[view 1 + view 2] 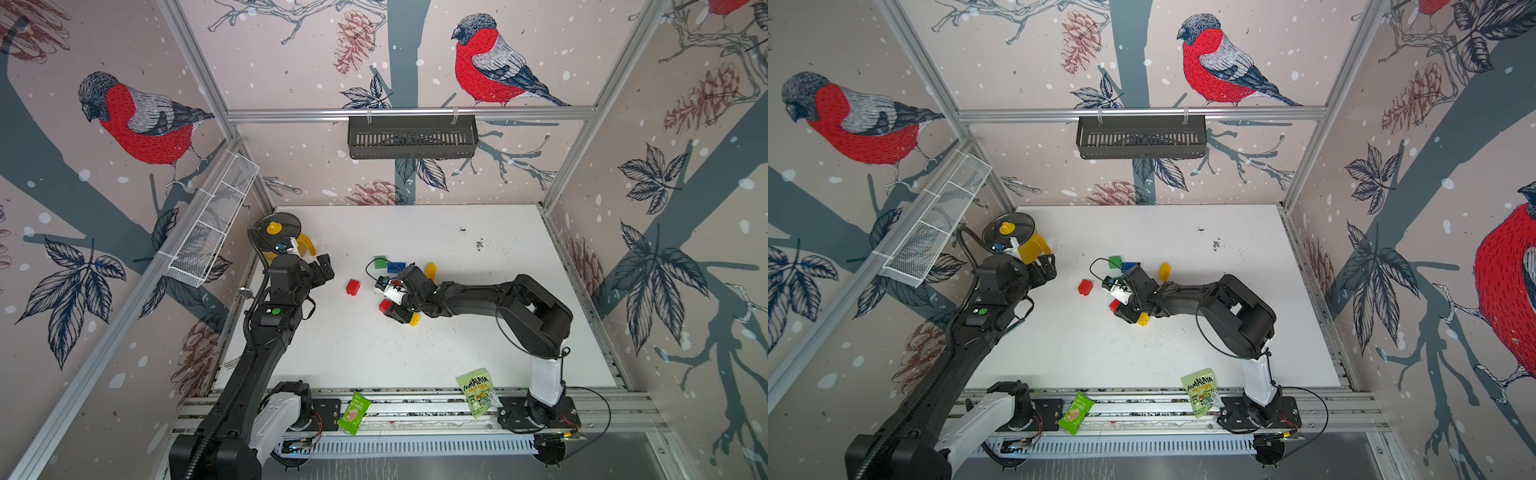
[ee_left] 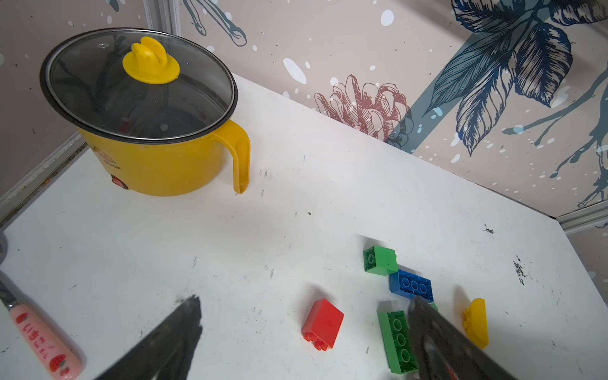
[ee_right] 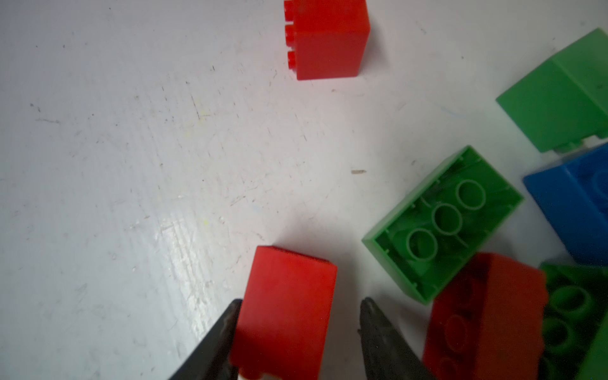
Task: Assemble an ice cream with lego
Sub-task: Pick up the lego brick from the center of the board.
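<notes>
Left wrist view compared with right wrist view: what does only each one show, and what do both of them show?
Only the left wrist view: the yellow pot with its glass lid, a pink-handled utensil and a half-round yellow brick.
Only the right wrist view: the right gripper, its jaws on either side of a red brick, with a gap on one side.
Both: the lone red brick, the green brick lying hollow side up, a blue brick and the white table.

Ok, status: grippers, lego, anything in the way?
Left gripper open, empty. Right gripper straddling a red brick, not yet clamped. Second red brick and green brick crowd one finger.
</notes>
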### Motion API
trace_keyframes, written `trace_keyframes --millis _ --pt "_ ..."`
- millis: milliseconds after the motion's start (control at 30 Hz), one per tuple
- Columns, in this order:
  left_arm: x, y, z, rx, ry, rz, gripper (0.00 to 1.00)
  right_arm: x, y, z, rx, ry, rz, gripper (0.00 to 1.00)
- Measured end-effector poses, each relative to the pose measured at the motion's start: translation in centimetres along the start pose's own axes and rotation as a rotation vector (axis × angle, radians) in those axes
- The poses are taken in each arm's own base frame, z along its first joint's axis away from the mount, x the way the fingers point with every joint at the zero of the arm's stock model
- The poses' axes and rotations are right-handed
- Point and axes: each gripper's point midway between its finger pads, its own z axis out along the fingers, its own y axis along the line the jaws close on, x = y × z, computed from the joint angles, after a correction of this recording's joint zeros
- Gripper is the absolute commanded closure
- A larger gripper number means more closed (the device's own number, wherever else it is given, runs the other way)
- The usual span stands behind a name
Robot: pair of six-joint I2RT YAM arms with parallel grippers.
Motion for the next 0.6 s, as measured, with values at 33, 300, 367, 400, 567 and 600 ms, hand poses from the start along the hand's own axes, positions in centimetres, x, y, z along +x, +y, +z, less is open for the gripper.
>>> trace_keyframes --millis 33,300,367,400,567,600 --pt "0.0 0.0 0.0 -0.001 0.0 0.0 0.03 -0.1 0.0 0.1 0.001 -0.005 0.001 0.49" --pt "0.0 0.1 0.0 -0.003 -0.002 0.0 0.03 -0.5 -0.2 0.4 0.027 -0.03 0.024 0.68" --pt "0.0 0.1 0.0 -0.003 -0.002 0.0 0.03 -0.7 -0.4 0.2 0.036 -0.031 0.031 0.73" --pt "0.0 0.1 0.0 -0.003 -0.002 0.0 0.03 -0.9 -0.6 0.0 0.038 -0.031 0.037 0.74" --pt "0.1 0.0 0.0 0.004 0.004 0.0 0.03 -4.3 -2.1 -4.1 0.06 -0.091 0.105 0.78" --pt "0.2 -0.1 0.1 0.01 0.009 0.0 0.03 -5.0 -2.6 -5.5 0.069 -0.106 0.129 0.78"
